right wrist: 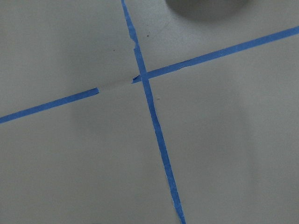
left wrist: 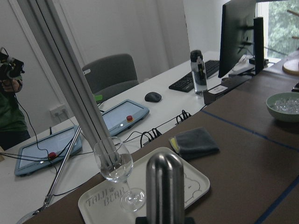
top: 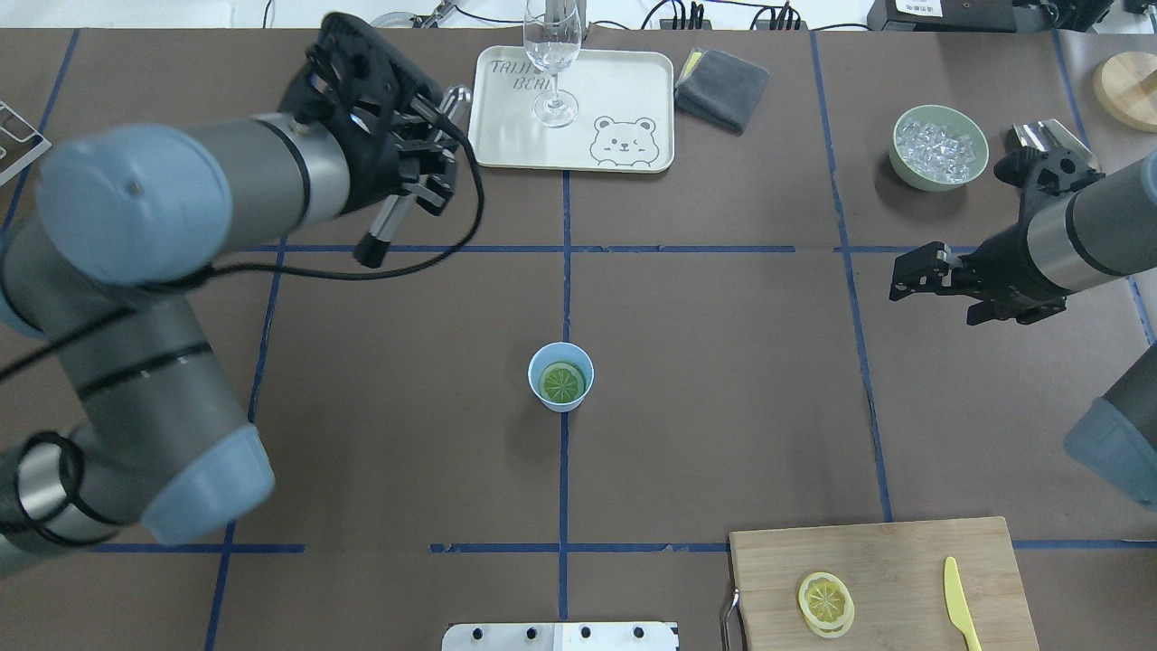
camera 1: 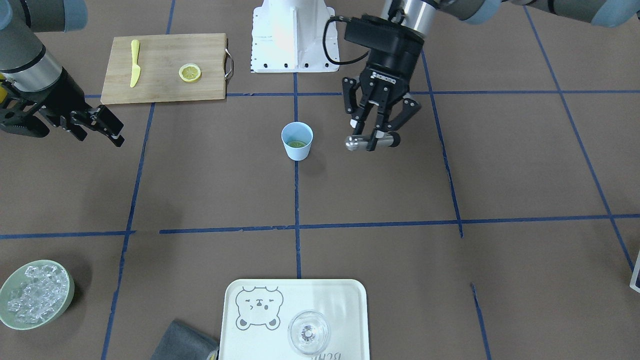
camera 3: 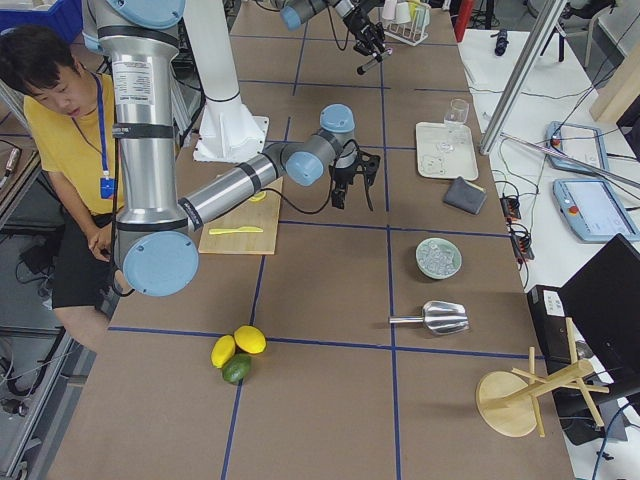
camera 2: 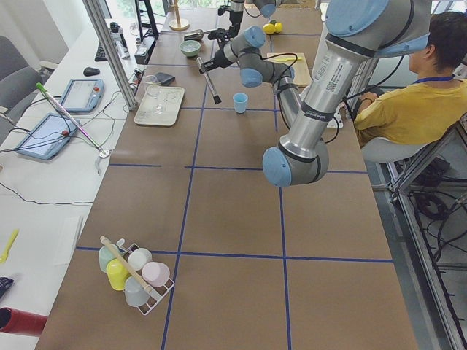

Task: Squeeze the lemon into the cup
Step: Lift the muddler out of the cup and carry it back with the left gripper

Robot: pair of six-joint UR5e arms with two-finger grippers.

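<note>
On the table (camera 1: 450, 260), cup (camera 1: 298, 150) half-hides lemon (top: 561, 382); left gripper (camera 1: 372, 141) clamps metal rod (camera 1: 352, 143); right gripper (camera 1: 112, 131) open.

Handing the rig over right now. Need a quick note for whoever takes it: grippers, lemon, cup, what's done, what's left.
Left gripper: shut on a metal rod, raised, clear of the cup.
Right gripper: off to the side, nothing seen in it. Open.
Cup: upright at table centre, one lemon slice lying flat inside.
Second slice: on the cutting board, near the yellow knife.
Done: a slice is in the cup. Can't tell whether it has been pressed.
Left: probably bring the rod over the cup and press the slice.
</note>
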